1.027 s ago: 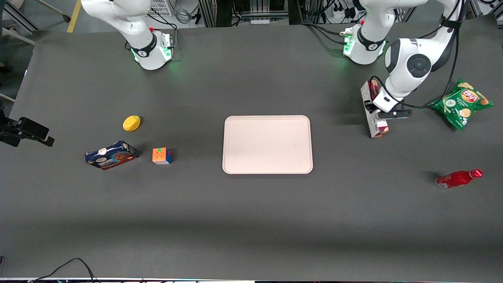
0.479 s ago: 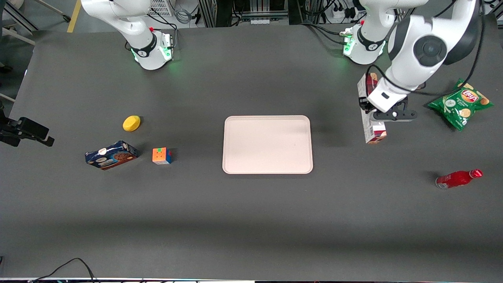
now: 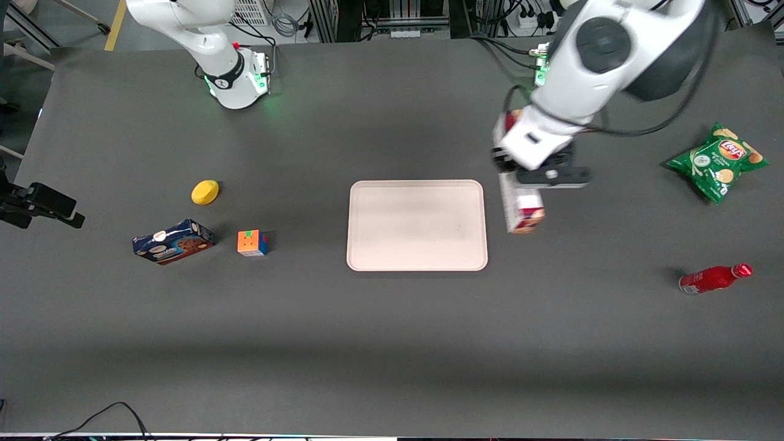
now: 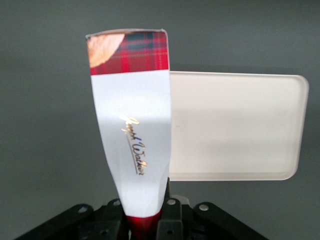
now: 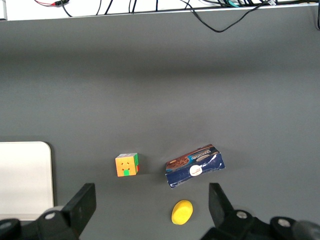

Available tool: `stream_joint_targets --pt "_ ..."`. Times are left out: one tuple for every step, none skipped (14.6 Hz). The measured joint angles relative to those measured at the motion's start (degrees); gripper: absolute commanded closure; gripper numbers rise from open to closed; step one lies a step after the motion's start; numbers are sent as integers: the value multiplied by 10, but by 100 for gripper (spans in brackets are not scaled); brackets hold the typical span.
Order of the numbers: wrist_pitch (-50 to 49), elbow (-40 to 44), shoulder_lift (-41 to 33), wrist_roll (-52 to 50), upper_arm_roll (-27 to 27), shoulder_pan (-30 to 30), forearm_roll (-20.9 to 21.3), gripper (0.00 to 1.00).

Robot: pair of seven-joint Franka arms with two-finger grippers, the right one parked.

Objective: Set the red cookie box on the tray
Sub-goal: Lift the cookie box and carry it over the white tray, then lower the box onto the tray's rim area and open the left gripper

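Note:
The red cookie box [image 3: 522, 211] hangs in the air just beside the tray's edge toward the working arm's end, one end pointing at the front camera. My gripper [image 3: 534, 174] is shut on the box near its middle. The left wrist view shows the box's white side panel with gold script and its plaid end [image 4: 134, 115], pinched between the fingers [image 4: 172, 220] of the gripper [image 4: 145, 220]. The pale pinkish tray [image 3: 417, 225] lies flat at the table's middle with nothing on it, and its short edge [image 4: 235, 125] shows beside the box.
A green chip bag [image 3: 718, 160] and a red bottle [image 3: 715, 278] lie toward the working arm's end. A dark blue cookie box [image 3: 173, 241], a colour cube [image 3: 252, 242] and a yellow round thing [image 3: 204, 192] lie toward the parked arm's end.
The gripper has lifted the red cookie box off the table and carried it from near the chip bag toward the tray, now right beside the tray's edge.

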Motion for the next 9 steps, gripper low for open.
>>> stream_joint_targets --pt "28 5 27 -32 -21 -4 5 100" --pt "54 8 54 -59 -36 -11 21 100" --pt "70 9 80 -84 -44 -20 47 100" --pt "80 10 105 -106 -50 -29 79 100" --pt "87 10 129 -127 -56 -37 110 100" --pt "92 10 152 -147 -61 -44 138 100" --pt "96 9 170 -159 -64 -49 159 100" --pt "106 6 184 -164 -65 -53 171 100" --pt "128 -4 193 -167 -65 -55 177 100"
